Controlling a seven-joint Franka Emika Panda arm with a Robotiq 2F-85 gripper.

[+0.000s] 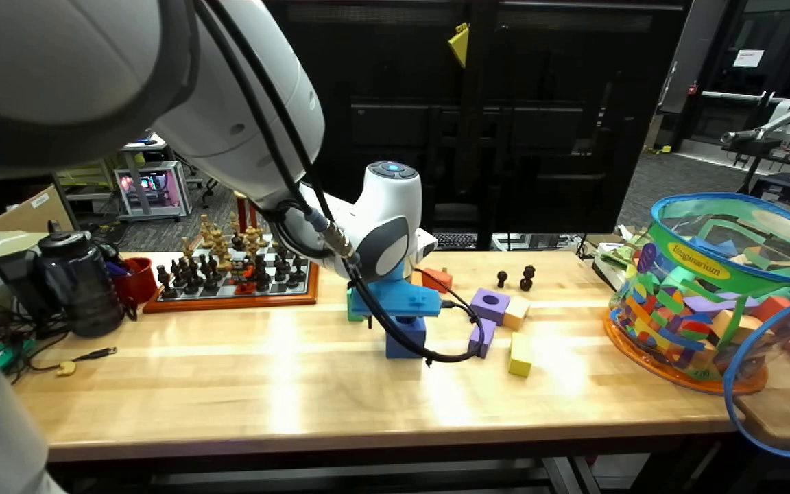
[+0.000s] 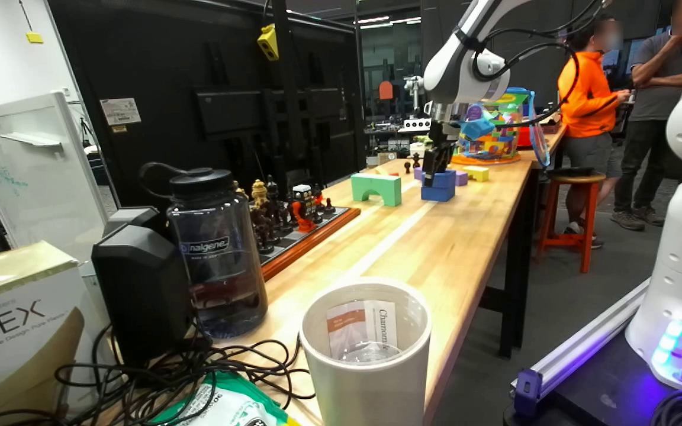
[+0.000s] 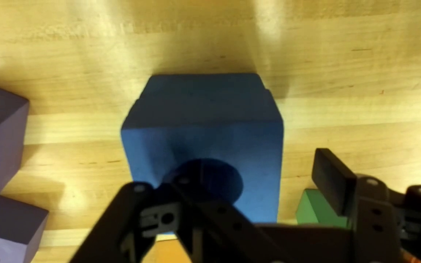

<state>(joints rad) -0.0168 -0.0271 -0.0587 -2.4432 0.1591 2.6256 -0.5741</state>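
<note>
Here, a gripper [image 3: 260, 179] hangs, fingers apart, holding nothing | blue stack [image 3: 232, 146] beneath, one finger over its top, other outside | green block [image 3: 314, 208] beyond | off-centre closing could topple the stack

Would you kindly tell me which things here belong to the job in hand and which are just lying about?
Likely the job:
open pincer
round-holed blue block, nearest the pincer

Probably just lying about:
green arch block
yellow block
chessboard
Nalgene water bottle
white cup
</note>
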